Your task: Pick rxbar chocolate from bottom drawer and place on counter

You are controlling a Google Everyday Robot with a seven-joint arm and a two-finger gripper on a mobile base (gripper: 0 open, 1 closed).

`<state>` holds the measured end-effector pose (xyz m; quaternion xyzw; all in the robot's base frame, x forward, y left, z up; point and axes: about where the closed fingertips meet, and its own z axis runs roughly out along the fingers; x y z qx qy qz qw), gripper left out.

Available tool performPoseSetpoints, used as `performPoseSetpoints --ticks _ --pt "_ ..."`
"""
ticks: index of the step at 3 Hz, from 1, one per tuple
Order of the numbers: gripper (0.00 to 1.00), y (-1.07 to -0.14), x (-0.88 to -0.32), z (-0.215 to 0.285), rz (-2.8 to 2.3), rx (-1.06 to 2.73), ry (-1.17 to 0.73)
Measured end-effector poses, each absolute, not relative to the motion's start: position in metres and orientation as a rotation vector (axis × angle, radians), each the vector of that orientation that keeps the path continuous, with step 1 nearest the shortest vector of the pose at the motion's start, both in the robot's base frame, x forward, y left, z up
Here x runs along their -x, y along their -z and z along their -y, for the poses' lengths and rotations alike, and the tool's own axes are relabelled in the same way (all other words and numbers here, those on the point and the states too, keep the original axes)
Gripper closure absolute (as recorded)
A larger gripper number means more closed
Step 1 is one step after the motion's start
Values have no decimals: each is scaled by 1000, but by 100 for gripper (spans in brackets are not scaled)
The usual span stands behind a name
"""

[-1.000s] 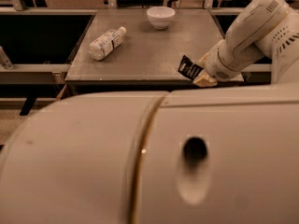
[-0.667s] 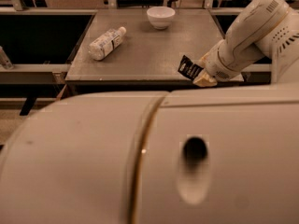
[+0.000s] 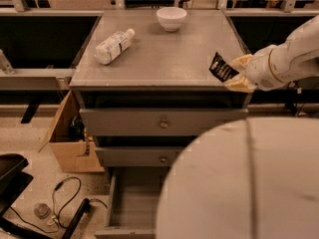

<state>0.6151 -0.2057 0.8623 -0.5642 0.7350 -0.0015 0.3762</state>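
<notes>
The gripper [image 3: 232, 73] is hovering at the right edge of the bench [image 3: 164, 59], jaws pinching the rxbar chocolate [image 3: 221, 67]. The placing step is likely calling for lowering, then releasing.

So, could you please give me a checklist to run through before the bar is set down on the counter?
1. Grip: ok, the tool is shut on the rxbar chocolate.
2. Position: ok, the bar appears over the counter, near its front right corner.
3. Landing spot: ok, the bottle and bowl sit well away.
4. Gap between bar and counter: cannot tell.
5. Bottom drawer: ok, open, well below the tool.
</notes>
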Motion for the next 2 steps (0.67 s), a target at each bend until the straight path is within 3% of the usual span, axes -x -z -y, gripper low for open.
performPoseSetpoints --ticks 2 --pt "100 -870 -651 170 -1676 1463 -219"
